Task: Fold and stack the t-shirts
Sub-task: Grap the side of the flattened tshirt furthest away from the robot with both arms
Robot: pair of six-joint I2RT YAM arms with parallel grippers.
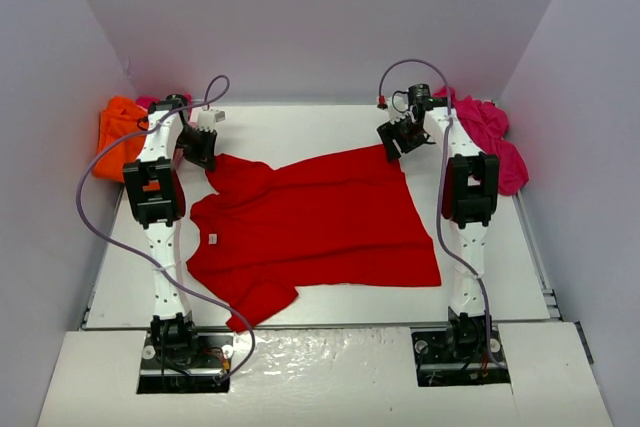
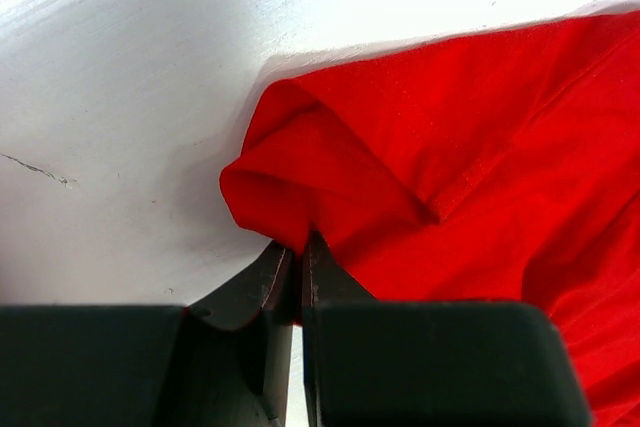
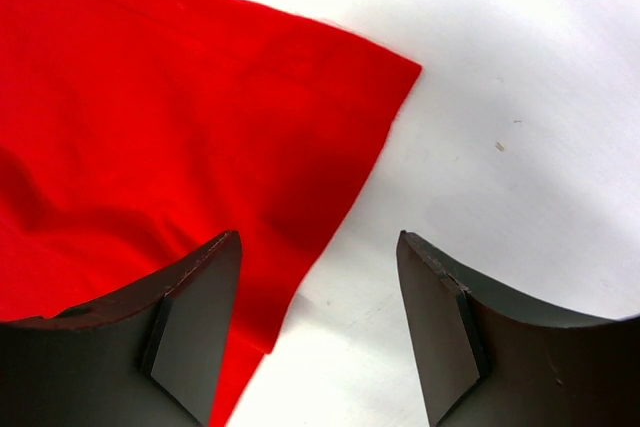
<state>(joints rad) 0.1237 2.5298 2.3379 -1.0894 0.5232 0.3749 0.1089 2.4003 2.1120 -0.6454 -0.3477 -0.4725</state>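
Left gripper [image 2: 297,247] is pinched closed on the rolled edge of a sleeve of the red t-shirt [image 1: 320,222], its two fingers pressed together with a fold of red cloth caught at their tips. Right gripper [image 3: 318,239] hangs with its jaws spread wide over the far hem corner of the same shirt, one finger above the cloth and the other above bare table [image 1: 300,122], gripping nothing. The red t-shirt lies spread across the middle of the table, turned sideways, with its collar toward the left arm and its hem toward the right arm. It is mostly flat, though the sleeve nearest the arm bases looks rumpled. Beyond the collar end of the red shirt, in the far corner, an orange t-shirt [image 1: 118,127] sits in a crumpled heap. Past the hem end, against the opposite wall, magenta t-shirts [image 1: 490,132] are bunched together, and how many there are cannot be told. Judged from this layout, the task is at an early stage: no shirt shows a finished fold and no stack exists anywhere around the red one. The step in hand appears to be taking hold of the far edge of the red shirt at both ends to begin its first fold, with the right side not yet grasped. The orange and magenta shirts are untouched.
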